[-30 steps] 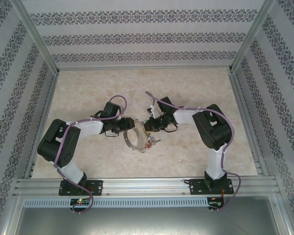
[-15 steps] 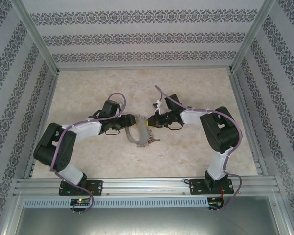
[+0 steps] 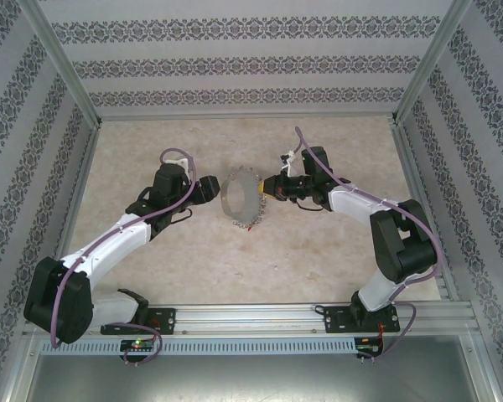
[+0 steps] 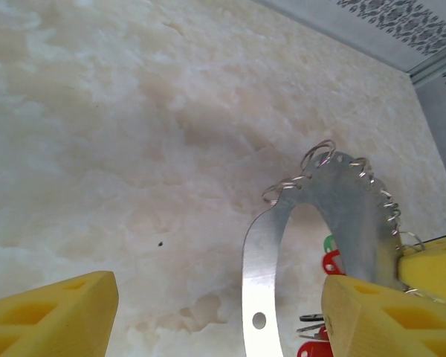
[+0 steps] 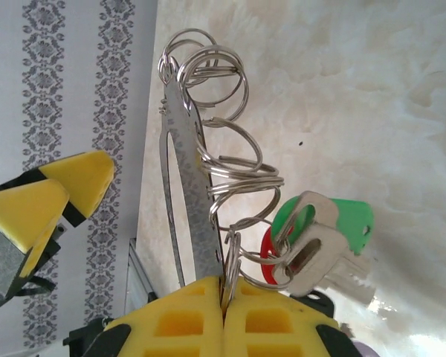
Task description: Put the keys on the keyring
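The right gripper (image 5: 223,294) is clenched on the keyring (image 5: 180,186). In the right wrist view its two yellow pads (image 5: 178,327) meet at the bottom centre of the frame, with the flat silver band pinched edge-on between them. The band rises from there towards the upper left. Small silver rings (image 5: 215,82) are threaded along it and fan out to the right. Lower right of the band, just above the pads, hangs a cluster of a silver key (image 5: 312,238), a green tag (image 5: 349,216) and a red tag (image 5: 266,260) (the red one mostly hidden behind the key).

From above, the right gripper (image 3: 264,189) grips the right side of the keyring (image 3: 239,197), which sits near the middle of the frame over the pale marbled table (image 3: 318,251). The left gripper (image 3: 211,191) is just left of the loop.

In the left wrist view the left gripper (image 4: 219,297) is released, with its yellow fingers (image 4: 52,316) spread wide at the bottom corners. The keyring (image 4: 357,216) curves up between them in the lower right. Whether the right-hand finger touches the band cannot be told.
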Motion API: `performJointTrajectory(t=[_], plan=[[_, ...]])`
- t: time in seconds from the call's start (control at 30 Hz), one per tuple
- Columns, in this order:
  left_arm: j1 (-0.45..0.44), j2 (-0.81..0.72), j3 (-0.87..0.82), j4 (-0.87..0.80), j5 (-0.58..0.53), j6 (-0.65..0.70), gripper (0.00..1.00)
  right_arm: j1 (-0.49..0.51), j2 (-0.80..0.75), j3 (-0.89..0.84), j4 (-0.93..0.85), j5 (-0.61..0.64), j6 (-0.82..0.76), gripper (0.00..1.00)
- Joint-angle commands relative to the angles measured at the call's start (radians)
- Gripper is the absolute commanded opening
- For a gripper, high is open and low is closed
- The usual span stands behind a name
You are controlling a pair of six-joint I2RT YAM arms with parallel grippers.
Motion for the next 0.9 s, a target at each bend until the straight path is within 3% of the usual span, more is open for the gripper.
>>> performJointTrajectory(t=[0.0, 0.33, 0.43, 0.53, 0.67, 0.73, 0.87], plan=[[-0.005, -0.008, -0.015, -0.046, -0.03, 0.029, 0.73, 0.016, 0.023, 0.011, 0.027, 0.021, 0.036, 0.0], [-0.005, -0.005, -0.018, -0.057, -0.033, 0.036, 0.74, 0.114, 0.249, 0.118, 0.032, 0.059, 0.038, 0.01], [-0.005, -0.007, -0.021, -0.067, -0.039, 0.04, 0.74, 0.138, 0.312, 0.164, 0.031, 0.065, 0.043, 0.05], [-0.003, -0.012, -0.024, -0.073, -0.043, 0.045, 0.74, 0.144, 0.34, 0.186, 0.014, 0.099, 0.042, 0.19], [0.0, -0.022, -0.029, -0.097, -0.073, 0.068, 0.77, 0.132, 0.28, 0.17, -0.05, 0.152, 0.002, 0.34], [0.016, -0.043, -0.041, -0.12, -0.106, 0.079, 0.79, 0.117, 0.208, 0.146, -0.097, 0.189, -0.039, 0.37], [0.071, -0.133, -0.096, -0.11, -0.178, 0.14, 0.86, 0.057, -0.021, 0.065, -0.228, 0.415, -0.166, 0.39]])
